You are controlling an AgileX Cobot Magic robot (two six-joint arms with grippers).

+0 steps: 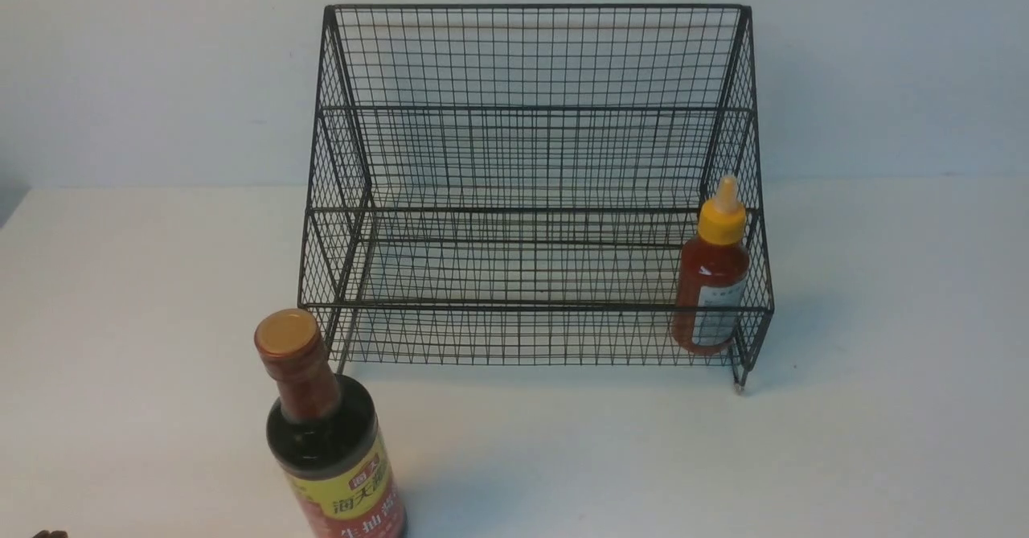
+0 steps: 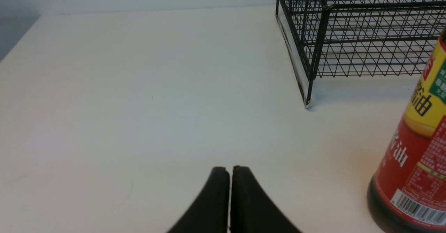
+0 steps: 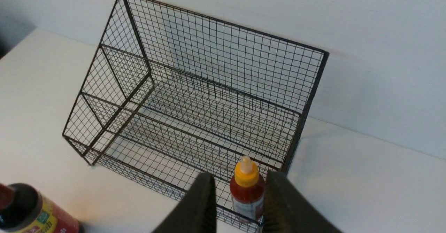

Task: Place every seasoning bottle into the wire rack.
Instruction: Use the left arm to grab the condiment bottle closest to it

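The black wire rack (image 1: 530, 160) stands upright at the back of the white table. The small red squeeze bottle (image 1: 713, 281) with a yellow nozzle cap stands upright in the rack's lowest front tier, at the right corner. The tall dark soy-sauce bottle (image 1: 330, 441) stands on the table in front of the rack's left corner. My right gripper (image 3: 241, 174) is open and empty; the red bottle (image 3: 246, 194) shows between its fingers, farther off in the rack (image 3: 209, 86). My left gripper (image 2: 230, 168) is shut and empty over bare table, beside the soy-sauce bottle (image 2: 414, 149). Only a tip of my left gripper shows in the front view, at the bottom-left corner.
The white table (image 1: 884, 361) runs to a pale wall just behind the rack. The rack's left foot (image 2: 308, 104) rests on the table ahead of the left gripper. The table's left edge (image 1: 12, 208) shows at the far left.
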